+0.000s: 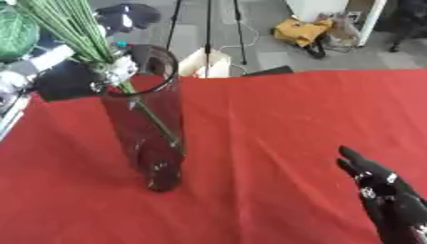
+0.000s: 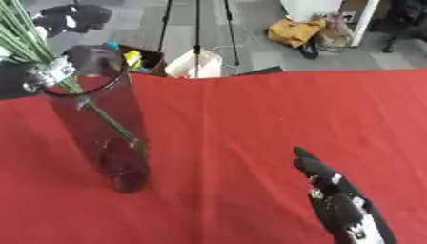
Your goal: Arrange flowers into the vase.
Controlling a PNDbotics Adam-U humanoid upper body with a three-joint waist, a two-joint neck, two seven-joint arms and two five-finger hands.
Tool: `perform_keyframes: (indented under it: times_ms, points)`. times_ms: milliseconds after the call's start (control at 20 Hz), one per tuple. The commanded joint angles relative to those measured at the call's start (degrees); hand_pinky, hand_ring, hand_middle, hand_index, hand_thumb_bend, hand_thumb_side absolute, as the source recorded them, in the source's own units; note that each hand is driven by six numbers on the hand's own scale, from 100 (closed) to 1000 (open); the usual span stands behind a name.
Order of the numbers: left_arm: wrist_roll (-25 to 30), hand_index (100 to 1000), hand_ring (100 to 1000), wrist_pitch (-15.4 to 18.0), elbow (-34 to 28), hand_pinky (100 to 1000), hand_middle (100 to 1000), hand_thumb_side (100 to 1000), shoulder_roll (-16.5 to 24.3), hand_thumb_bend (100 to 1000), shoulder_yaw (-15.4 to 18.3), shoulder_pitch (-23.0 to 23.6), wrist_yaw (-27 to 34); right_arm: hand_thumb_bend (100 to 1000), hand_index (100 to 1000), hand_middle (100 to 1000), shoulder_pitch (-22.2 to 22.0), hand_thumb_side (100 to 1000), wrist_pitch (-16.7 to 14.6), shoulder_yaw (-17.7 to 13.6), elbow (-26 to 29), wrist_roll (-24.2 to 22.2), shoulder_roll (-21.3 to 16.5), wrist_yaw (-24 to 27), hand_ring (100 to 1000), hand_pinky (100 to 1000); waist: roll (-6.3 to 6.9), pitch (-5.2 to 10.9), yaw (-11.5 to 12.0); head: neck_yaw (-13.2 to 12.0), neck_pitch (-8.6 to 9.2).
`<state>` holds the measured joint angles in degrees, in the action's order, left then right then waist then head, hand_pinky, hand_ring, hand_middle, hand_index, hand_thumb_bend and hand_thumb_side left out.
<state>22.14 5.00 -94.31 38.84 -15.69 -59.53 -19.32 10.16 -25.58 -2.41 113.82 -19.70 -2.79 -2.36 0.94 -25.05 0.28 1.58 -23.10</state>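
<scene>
With the green stems (image 1: 79,33) already dipping into the dark glass vase (image 1: 150,138) standing on the red cloth (image 1: 275,124), I would lower them slowly and upright so the vase keeps steady, the right hand (image 1: 388,195) resting open, well right of the vase.

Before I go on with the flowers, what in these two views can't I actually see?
- Flower heads: the stems run off the top edge in both views.
- Left hand: blurred at the vase rim, so its fingers are unreadable.
- Right hand: wrist cut off by the bottom edge.
- Stem ends: murky through the dark glass.
</scene>
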Motion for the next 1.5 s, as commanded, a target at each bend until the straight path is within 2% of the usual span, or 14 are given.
perform_keyframes:
  times_ms: [50,450,1100,1500]
  points:
    - [0.4,1000,950,0.1,-0.3,952,973,1000,2.3,100,1.5,-0.8,-0.7,100,887,105,0.5,1000,0.3,0.1,0.8,0.0,0.0,-0.4,1000,979,0.07,1.13,0.1,0.0,0.63]
    - [1.1,1000,953,0.3,-0.4,960,981,1000,2.8,100,1.9,-0.9,-1.3,100,888,104,0.4,1000,0.4,0.2,0.8,-0.1,0.0,-0.4,1000,979,-0.01,1.21,0.4,0.1,0.41]
    - [3.7,1000,974,1.7,1.4,1000,1000,1000,3.3,100,2.7,-0.9,1.6,100,888,103,0.5,1000,0.8,0.1,0.8,-0.1,-0.2,-0.2,1000,980,0.35,1.30,0.2,0.1,0.60]
    - [7.6,1000,989,2.2,1.7,1000,1000,983,3.8,100,2.8,-0.7,3.2,100,890,100,0.6,1000,1.5,-0.1,0.8,0.0,-0.2,0.1,1000,983,0.60,1.25,0.1,0.2,0.73]
